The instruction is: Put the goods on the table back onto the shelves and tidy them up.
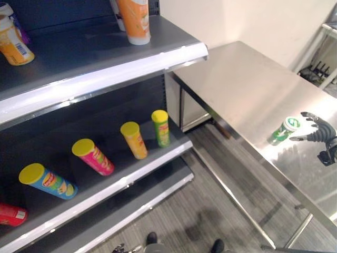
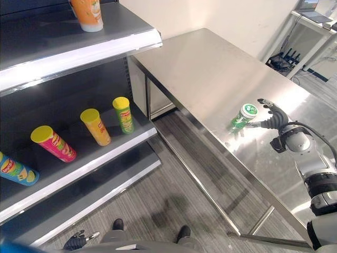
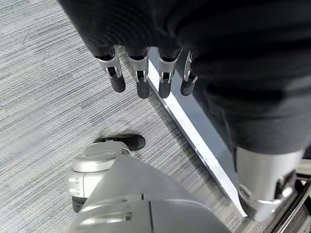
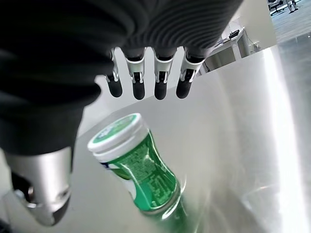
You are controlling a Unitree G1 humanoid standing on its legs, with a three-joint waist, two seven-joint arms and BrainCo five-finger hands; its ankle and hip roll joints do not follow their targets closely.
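A green bottle (image 1: 283,130) with a white lid stands on the steel table (image 1: 247,79) near its front edge. My right hand (image 1: 318,129) is open just to the right of the bottle (image 2: 242,117). In the right wrist view the bottle (image 4: 141,167) sits between the straight fingers (image 4: 138,80) and the thumb, and none of them closes on it. My left hand (image 3: 141,77) hangs low over the grey floor with relaxed fingers and holds nothing.
The shelf unit (image 1: 131,174) stands to the left of the table. Several tube cans stand on its middle board, among them a green one (image 1: 160,128) and a pink one (image 1: 93,156). An orange can (image 1: 135,20) and a yellow bottle (image 1: 15,45) stand on the top board.
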